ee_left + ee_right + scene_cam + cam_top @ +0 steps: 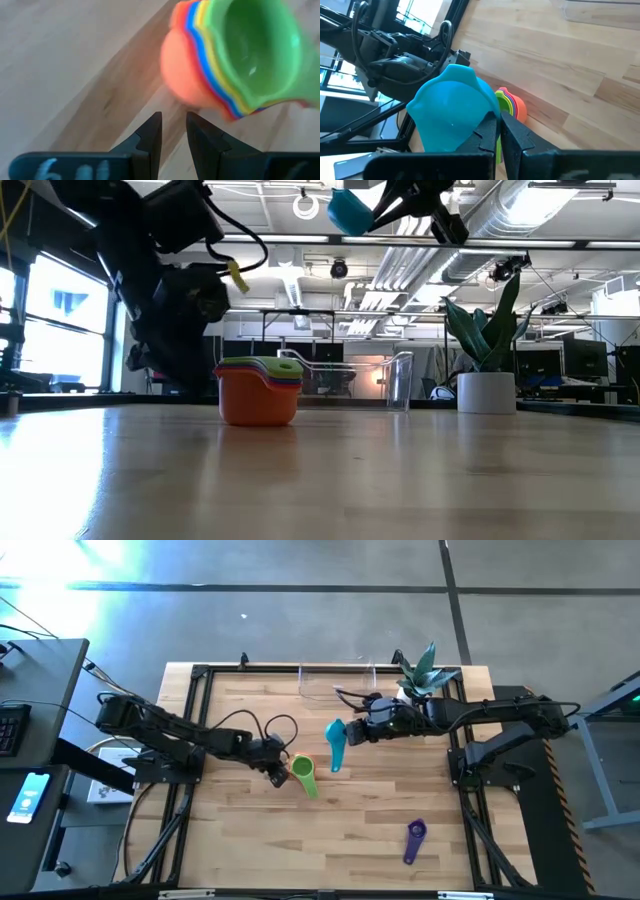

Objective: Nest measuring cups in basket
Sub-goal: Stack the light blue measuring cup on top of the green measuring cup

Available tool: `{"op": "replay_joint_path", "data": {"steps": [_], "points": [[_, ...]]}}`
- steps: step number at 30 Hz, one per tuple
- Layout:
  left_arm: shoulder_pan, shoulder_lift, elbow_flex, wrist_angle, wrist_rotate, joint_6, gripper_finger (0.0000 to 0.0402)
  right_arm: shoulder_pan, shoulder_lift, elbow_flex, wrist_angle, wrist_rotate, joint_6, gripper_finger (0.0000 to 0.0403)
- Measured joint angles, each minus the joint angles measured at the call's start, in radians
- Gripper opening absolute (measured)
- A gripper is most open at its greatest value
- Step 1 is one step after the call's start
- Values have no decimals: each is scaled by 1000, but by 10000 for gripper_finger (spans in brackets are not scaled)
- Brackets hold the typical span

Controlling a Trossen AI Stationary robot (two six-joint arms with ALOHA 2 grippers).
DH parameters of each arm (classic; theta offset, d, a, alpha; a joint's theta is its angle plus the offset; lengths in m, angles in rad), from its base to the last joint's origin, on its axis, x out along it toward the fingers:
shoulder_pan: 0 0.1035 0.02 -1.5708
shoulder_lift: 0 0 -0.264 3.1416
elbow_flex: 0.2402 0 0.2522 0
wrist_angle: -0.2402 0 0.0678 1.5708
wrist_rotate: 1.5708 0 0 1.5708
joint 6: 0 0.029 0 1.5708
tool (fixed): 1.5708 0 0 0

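A stack of nested measuring cups (303, 774), green innermost and orange outermost, stands upright on its orange base (258, 402) on the table. My left gripper (276, 774) is just to its left, low over the table. Its fingers (174, 131) are slightly apart, with only bare wood between them. My right gripper (362, 730) is shut on a teal cup (336, 740) held high above the table (350, 210). A purple cup (415, 840) lies near the front right. The clear basket (340, 685) stands at the far edge. My right gripper pinches the teal cup at the edge of its bowl (487, 117) between its two shut fingers; the left finger (487, 137) hides the exact spot. The fingers come from the table's right, slanting down. The cup is lifted clear, its handle (335, 762) pointing toward the near edge.
A plant in a white pot (487, 392) stands at the far right, beside the basket (350, 375). Black frame rails (190, 720) run along the table's left and right sides. Bare wood lies between the stack and the purple cup.
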Motion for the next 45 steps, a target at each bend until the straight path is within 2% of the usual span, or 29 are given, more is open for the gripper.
{"op": "replay_joint_path", "data": {"steps": [14,21,27,35,41,45], "points": [[0,95,32,117,9,6,78,0,0,0,-31,-8,0,0],[0,164,90,179,13,10,78,0,0,0,-46,-9,0,0],[0,200,156,178,16,77,78,0,0,0,-53,-16,7,0],[20,188,223,42,73,126,78,0,28,0,-58,-52,2,0],[37,112,250,-149,81,161,78,0,114,0,-41,-124,-26,0],[65,33,255,-205,80,174,78,-7,147,0,-28,-171,-44,0]]}}
